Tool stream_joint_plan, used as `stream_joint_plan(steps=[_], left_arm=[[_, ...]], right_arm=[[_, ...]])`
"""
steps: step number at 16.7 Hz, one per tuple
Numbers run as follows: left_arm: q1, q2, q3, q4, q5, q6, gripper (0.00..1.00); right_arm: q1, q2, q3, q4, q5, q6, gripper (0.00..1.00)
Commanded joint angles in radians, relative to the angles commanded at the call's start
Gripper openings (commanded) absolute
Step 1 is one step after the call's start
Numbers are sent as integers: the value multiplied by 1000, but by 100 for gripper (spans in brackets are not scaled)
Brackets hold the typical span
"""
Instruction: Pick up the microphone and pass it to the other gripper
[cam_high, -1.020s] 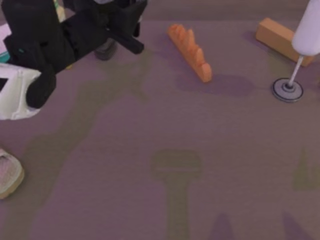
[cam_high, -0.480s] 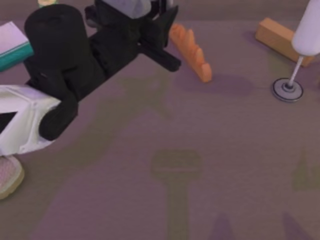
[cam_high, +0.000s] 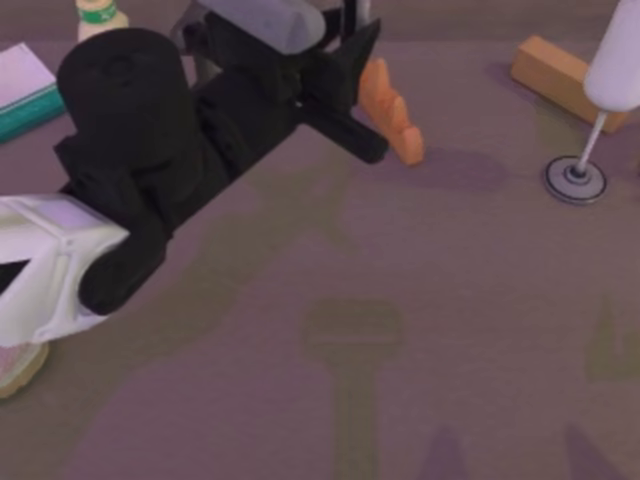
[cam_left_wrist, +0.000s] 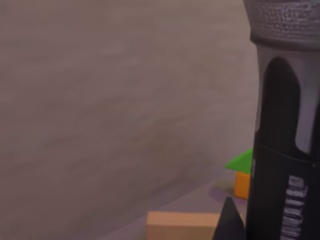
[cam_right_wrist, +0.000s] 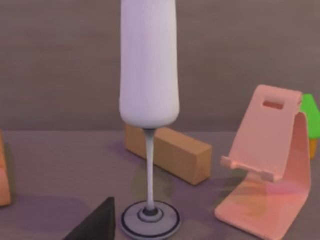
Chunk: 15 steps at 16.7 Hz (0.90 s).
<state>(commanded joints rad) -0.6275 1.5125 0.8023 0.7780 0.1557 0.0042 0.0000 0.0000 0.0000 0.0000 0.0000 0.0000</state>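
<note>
At the table's back, near the middle, the left gripper (cam_high: 340, 75) now reaches further right, over the orange serrated block (cam_high: 392, 115), gripping the upright microphone (cam_left_wrist: 282, 135), carrying it toward handover; right gripper unseen.

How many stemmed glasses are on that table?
1. The stemmed glass stands at the table's right side, near the tan block. The left arm covers the far left, so another could be hidden.

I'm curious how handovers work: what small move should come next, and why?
Likely carry the microphone toward the table's middle: the left end effector grips it, lifted, at the table's back, and the right end effector sits outside the top view.
</note>
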Motion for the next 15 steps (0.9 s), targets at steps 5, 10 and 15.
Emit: stream_joint_plan(steps=[5,10,15], left_arm=[[-3,-3,-4,0,-3,-1,0],[-3,-3,-4,0,-3,-1,0],[-3,-3,-4,0,-3,-1,0]], right_arm=[[0,0,0,0,0,0,100],[85,108,68,34,0,2,100],[284,413,269,140,43,-5,100]])
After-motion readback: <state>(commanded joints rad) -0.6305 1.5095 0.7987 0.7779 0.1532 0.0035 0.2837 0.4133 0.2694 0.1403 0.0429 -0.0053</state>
